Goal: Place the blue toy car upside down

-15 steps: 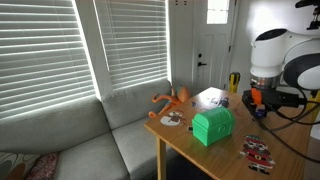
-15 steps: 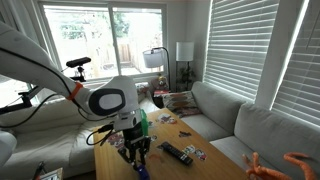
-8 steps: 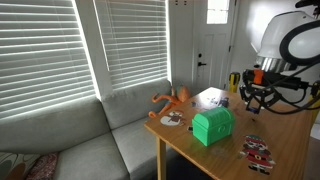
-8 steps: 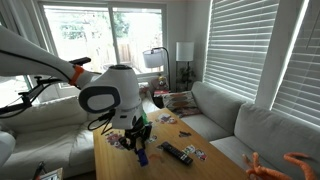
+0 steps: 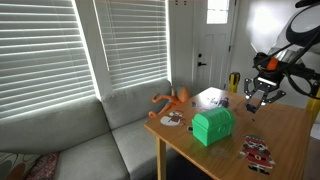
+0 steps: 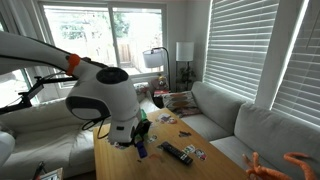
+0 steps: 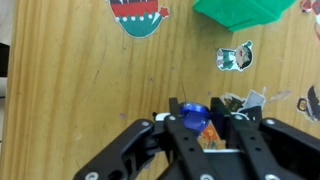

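over the wooden table, the gripper clasps the blue toy car, green box near

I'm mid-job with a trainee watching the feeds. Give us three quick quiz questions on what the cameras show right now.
1. True or false: the claw holds the blue toy car between its fingers.
2. Which of these shows at the top edge of the wrist view? A) green box B) white mug C) laptop
3. Fill in: the orange figure lies at the table corner nearest the ____.

Key: 1 true; 2 A; 3 sofa.
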You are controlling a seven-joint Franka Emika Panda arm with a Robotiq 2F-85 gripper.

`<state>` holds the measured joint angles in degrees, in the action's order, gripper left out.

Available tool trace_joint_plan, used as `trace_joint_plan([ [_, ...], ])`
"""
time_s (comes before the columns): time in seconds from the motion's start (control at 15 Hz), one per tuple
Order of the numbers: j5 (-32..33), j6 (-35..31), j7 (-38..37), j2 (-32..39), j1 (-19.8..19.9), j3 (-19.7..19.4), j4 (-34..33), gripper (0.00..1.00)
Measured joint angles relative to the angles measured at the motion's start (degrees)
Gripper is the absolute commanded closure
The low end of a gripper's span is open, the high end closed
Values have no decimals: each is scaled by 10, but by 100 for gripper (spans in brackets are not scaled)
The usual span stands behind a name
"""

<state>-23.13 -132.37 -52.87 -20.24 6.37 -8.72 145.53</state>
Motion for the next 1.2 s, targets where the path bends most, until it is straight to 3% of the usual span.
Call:
trace_joint_plan([
  [0.13, -2, 1, 3, -1, 0, -1, 0, 64],
  [0.2, -3, 1, 3, -1, -1, -1, 0, 89],
  [0.4, -8, 1, 4, 0, 2, 1, 0, 89],
  [0.67, -124, 10, 69, 0, 2, -23, 10, 89],
  [0.87, -206, 60, 123, 0, 11, -52, 20, 89],
  [1.2, -267, 167, 151, 1, 58, -79, 30, 89],
])
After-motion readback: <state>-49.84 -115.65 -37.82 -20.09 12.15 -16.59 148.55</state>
